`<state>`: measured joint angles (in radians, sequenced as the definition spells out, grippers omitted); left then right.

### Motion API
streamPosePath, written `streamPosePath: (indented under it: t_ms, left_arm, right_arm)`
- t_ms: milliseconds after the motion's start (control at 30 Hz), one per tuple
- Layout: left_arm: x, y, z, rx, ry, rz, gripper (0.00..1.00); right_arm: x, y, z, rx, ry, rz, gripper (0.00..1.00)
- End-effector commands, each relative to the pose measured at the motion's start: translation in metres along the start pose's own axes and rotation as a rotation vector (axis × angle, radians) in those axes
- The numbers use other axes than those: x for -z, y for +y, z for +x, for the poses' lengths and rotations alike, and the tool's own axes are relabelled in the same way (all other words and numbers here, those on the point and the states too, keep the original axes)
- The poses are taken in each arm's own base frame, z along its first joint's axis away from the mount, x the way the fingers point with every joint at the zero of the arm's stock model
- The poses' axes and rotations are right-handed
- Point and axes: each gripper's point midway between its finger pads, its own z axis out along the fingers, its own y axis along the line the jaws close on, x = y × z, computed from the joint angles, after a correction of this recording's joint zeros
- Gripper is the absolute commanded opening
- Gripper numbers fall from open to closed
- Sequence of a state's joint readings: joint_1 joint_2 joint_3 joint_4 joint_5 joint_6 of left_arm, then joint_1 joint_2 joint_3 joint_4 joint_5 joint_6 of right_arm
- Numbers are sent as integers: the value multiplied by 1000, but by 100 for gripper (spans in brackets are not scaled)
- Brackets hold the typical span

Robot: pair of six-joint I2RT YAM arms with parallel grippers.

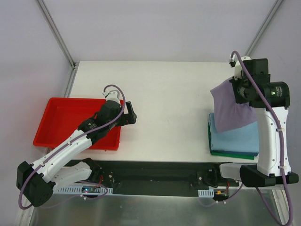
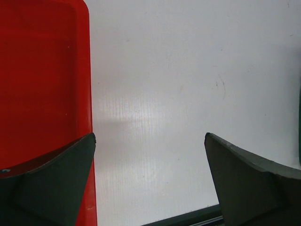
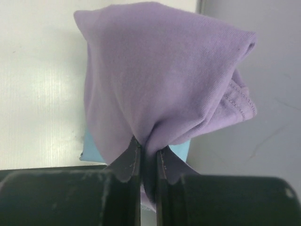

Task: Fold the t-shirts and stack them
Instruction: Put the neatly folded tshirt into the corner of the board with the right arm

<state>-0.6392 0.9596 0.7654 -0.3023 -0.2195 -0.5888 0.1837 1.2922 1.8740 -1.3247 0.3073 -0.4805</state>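
My right gripper (image 1: 238, 88) is shut on the lavender purple t-shirt (image 1: 230, 107) and holds it hanging above the stack at the table's right side. In the right wrist view the purple cloth (image 3: 164, 70) bunches out from between my fingers (image 3: 133, 157). Under it lies the folded light blue t-shirt (image 1: 240, 139) on top of the folded dark green t-shirt (image 1: 230, 153), of which only the edge shows. A blue corner shows in the right wrist view (image 3: 89, 149). My left gripper (image 1: 130, 113) is open and empty over bare table, just right of the red tray (image 1: 61, 125).
The red plastic tray (image 2: 42, 84) lies at the left, empty, with its right wall under my left finger (image 2: 56, 183). The table's near edge has a black rail (image 1: 160, 176). Grey walls close the back and sides.
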Motion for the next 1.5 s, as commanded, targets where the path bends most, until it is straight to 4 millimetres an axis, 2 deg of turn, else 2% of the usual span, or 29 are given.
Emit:
streamPosePath:
  t_ms: [0,167,333,400,467,533,633,767,967,1167,1333,1467]
  left_arm:
    - [7,4,-15,1,-53,-12,99]
    - [5,8,-16,-1,-61,-31,99]
    - [2,11,-12,-1,-50,-45,99]
    - [1,11,-11,-3,-46,-49,99]
    - [0,12,-11,7,-46,-54,99]
    - [0,11,-11,8,-43,-52,99]
    - [-1,12,-10,9,-39,-51,99]
    - [0,12,-9,9,-38,-50,99]
    - [0,14,-9,10,-43,-58,99]
    - [-1,16,-9,7,-44,-70,99]
    - [-5,17,-6,1,-29,-78,99]
    - [-8,18,-5,-1,-22,-86,99]
  right_arm:
    - [28,-30,42,32,106,86,0]
    - [19,-29,57,27,168,80,0]
    - [8,-9,65,-10,204,-3,0]
    - [-3,2,79,-7,250,-35,0]
    - [-11,14,83,-19,250,-79,0]
    - [-13,24,84,-28,228,-130,0]
    - [-14,28,80,-41,183,-145,0]
    - [-19,27,78,-65,189,-131,0]
    - [-23,28,65,-141,153,-136,0]
    - [-39,22,83,-173,243,-97,0]
    - [-58,7,109,-196,352,-26,0]
    - [-74,-7,114,-194,359,41,0]
